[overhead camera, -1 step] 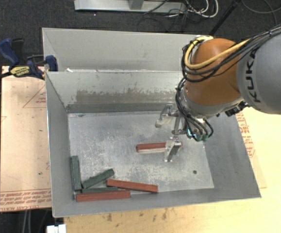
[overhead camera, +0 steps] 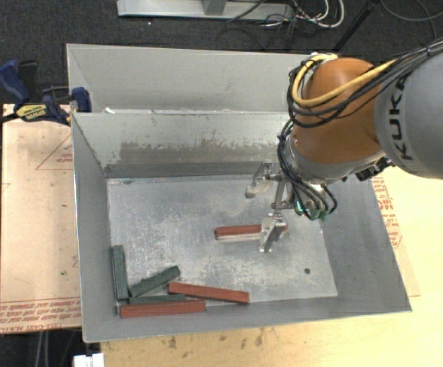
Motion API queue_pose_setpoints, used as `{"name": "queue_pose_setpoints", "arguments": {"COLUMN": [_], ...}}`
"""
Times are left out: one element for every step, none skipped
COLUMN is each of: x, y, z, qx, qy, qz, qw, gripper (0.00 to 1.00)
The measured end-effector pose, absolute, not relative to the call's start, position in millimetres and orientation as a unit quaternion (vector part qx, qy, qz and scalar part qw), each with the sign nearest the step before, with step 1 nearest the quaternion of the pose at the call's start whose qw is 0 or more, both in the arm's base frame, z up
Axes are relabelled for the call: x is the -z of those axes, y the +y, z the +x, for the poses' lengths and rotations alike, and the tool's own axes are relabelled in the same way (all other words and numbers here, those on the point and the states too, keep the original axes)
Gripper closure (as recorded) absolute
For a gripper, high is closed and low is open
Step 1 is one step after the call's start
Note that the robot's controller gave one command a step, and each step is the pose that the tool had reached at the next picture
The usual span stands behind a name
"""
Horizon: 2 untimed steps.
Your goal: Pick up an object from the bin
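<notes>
My gripper [overhead camera: 265,208] hangs over the middle right of the bin floor, under the orange cover, with its jaws standing apart and open. One fingertip [overhead camera: 256,185] points toward the back wall, the other [overhead camera: 271,234] toward the front. A short red-brown bar [overhead camera: 236,233] lies flat on the floor, and its right end meets the front fingertip. The bar sits beside that finger, not between the two.
A heap of bars lies in the front left corner: a dark green one [overhead camera: 118,272] along the left wall, another green one [overhead camera: 154,281] slanted, and two red-brown ones [overhead camera: 208,292] [overhead camera: 162,309] near the front wall.
</notes>
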<state>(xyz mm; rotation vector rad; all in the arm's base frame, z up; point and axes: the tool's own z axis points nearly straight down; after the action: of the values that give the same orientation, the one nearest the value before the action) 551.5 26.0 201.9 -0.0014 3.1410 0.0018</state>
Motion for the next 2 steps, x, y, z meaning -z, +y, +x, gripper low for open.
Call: {"name": "queue_pose_setpoints", "arguments": {"x": [-165.4,-81.1], "y": [14.7,19.8], "z": [548.7,566.1], "qx": [-0.001,-0.001], "qy": [0.999,0.999], "qz": [-0.037,-0.048], "qw": [0.003,0.011], "gripper": [0.00,1.00]}}
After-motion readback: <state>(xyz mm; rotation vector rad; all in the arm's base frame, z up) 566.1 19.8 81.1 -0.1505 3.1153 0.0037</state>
